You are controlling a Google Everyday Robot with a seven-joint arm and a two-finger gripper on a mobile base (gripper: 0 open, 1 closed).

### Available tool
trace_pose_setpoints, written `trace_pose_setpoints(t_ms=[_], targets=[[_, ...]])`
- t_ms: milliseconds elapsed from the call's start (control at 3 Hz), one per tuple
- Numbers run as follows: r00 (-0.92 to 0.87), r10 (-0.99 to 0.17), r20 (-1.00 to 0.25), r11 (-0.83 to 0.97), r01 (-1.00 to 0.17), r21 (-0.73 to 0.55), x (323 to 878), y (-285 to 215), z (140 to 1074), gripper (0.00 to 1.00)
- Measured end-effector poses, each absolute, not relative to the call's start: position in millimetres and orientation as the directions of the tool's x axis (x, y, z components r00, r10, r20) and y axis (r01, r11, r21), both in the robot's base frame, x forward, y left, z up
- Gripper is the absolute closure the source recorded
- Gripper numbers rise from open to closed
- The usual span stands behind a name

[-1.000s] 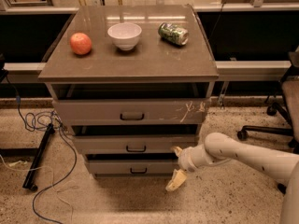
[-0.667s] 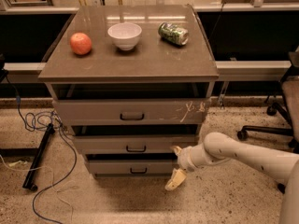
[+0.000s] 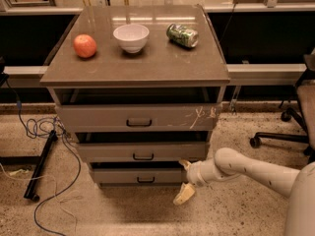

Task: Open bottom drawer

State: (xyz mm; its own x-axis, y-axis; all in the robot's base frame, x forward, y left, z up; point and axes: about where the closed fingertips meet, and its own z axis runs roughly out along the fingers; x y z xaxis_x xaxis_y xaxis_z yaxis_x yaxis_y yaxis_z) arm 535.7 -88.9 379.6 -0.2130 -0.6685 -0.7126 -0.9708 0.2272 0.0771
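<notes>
Comparing this instant with the views of a second before shows a small change: the gripper [image 3: 185,179] has moved lower, but still hangs just off the right-hand front corner of the table's base, so the handle is still to be reached. Left to right: loose cables [image 3: 44,132] trail over the speckled floor beside the table's left edge; a matt red-orange apple [image 3: 85,45] sits near the left edge of the smooth, faintly glossy table top [image 3: 147,68]; a white glazed bowl [image 3: 131,37], round and shallow, stands at centre toward the back edge; a green can [image 3: 182,35] lies on its side toward the back right corner. Below the front edge, the widest drawer [image 3: 98,118] bears white scratches at its right end; the mid-width drawer [image 3: 108,152] follows; the bottom drawer [image 3: 115,176], narrowest and plain-fronted, carries a small black bar handle [image 3: 145,180] at centre. The gripper's tan fingers stand spread with nothing between them, the upper close to the bottom drawer's right end, well right of the handle; the rounded cream arm [image 3: 246,168] enters from the right.
</notes>
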Motion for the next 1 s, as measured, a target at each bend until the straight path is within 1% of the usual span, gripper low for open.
trace_pose_setpoints(t_ms=[1000], targets=[[-0.258,-0.633,-0.730,0.259,-0.959,0.115,537.5,-95.1,293.7,0.00]])
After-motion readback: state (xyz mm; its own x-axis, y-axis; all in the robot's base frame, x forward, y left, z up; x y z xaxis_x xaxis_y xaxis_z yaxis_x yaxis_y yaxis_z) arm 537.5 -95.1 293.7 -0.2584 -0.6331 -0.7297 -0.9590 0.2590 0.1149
